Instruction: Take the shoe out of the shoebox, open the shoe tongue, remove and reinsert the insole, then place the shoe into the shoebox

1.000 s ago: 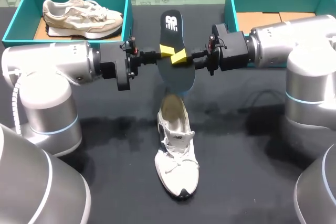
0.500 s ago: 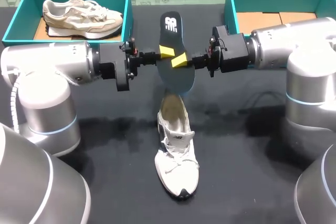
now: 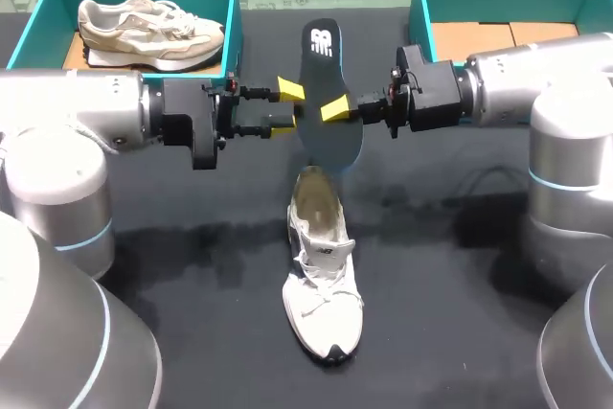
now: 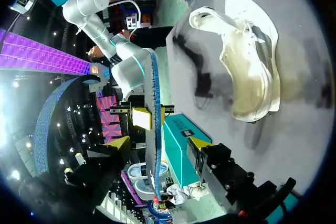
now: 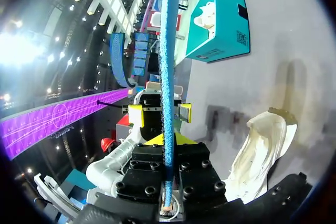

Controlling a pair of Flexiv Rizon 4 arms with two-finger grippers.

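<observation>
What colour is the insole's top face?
The insole is black on top; the head view shows it best.

A white logo [image 3: 321,42] marks the black insole [image 3: 328,74]; the label [image 5: 240,38] on the shoebox [image 5: 218,22] is unreadably small.

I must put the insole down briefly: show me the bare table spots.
Bare table lies on both sides of the white shoe, out to the left arm and the right arm. Crowded: above the shoe's heel, where the insole hangs in the right gripper beside the open left gripper.

Black insole [image 3: 324,69], white shoe [image 3: 321,284], teal shoebox [image 3: 29,37].
</observation>
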